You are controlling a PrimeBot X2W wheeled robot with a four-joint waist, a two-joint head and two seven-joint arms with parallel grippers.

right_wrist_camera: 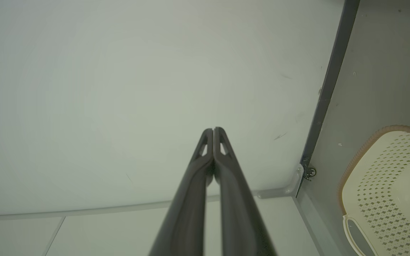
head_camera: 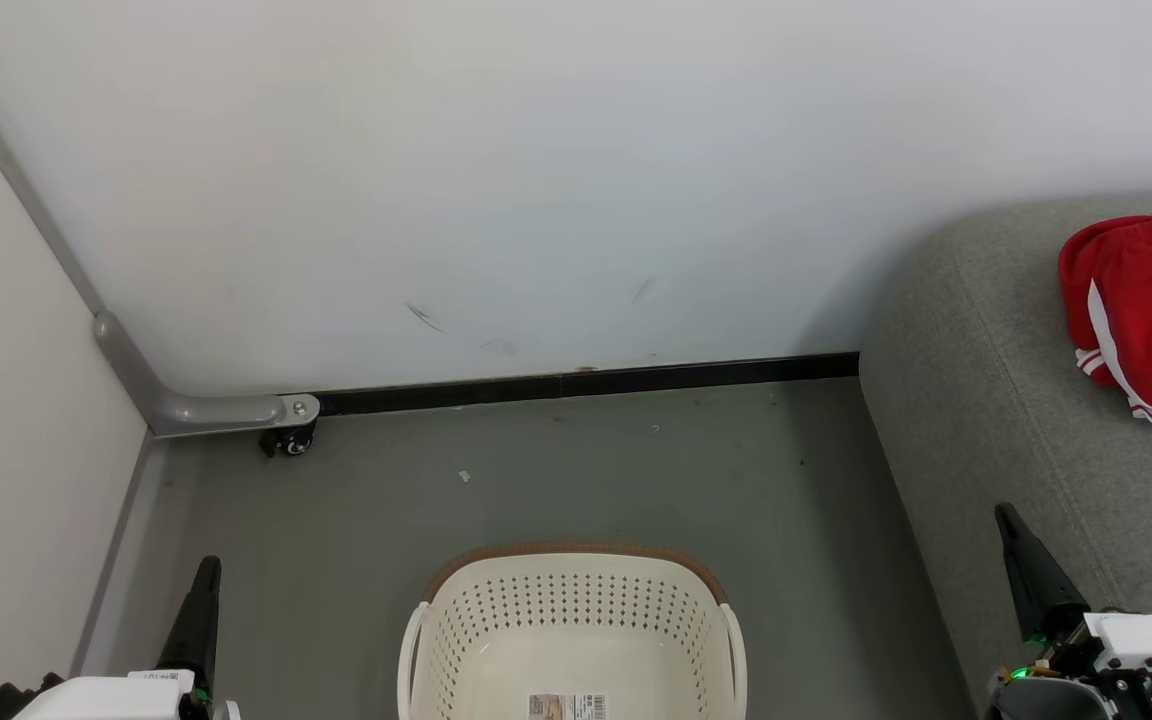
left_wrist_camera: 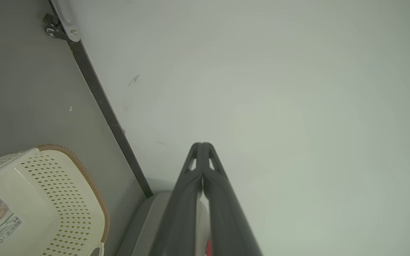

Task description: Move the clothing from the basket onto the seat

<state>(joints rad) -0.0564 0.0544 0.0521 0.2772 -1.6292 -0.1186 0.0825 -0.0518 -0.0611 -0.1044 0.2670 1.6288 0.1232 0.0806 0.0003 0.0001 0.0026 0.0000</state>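
The bright red soft clothing with white stripes (head_camera: 1141,300) lies bunched on the big grey fabric sofa seat (head_camera: 986,430), far on the right. The cream plastic basket with holes in its walls and a brown rim (head_camera: 576,600) sits on the grey floor (head_camera: 336,520) in the middle, near the robot. What shows of its inside is bare but for a paper label (head_camera: 566,706), so I think the job is about done. That may be why both arms rest low at the sides. The left gripper (head_camera: 207,565) has its dark fingers pressed together, holding nothing. The right gripper (head_camera: 1005,512), by the sofa's near edge, is the same. A small black wheel (head_camera: 288,441) sits by the white wall (head_camera: 536,150), far left, not in the way.
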